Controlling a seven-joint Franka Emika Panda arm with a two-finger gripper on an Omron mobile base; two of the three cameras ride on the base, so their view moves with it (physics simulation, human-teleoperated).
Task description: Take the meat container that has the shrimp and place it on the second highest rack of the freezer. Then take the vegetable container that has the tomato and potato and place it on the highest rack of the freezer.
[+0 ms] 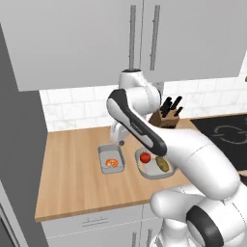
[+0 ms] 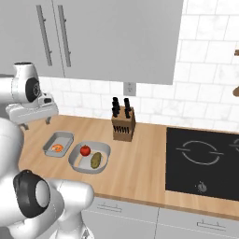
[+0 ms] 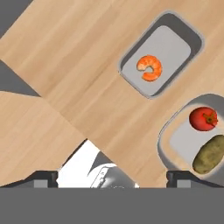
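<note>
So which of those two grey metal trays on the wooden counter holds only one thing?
The smaller rectangular grey metal tray: just one orange shrimp. The wider rounded tray holds a red tomato and a brown potato.

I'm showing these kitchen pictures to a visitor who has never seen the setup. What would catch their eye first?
Probably the big white arm looming over the wooden counter. Next, two grey metal trays side by side on it: the small rectangular one holding a curled orange shrimp, and the wider rounded one with a red tomato and an olive-brown potato. The open gripper hangs above them.
</note>
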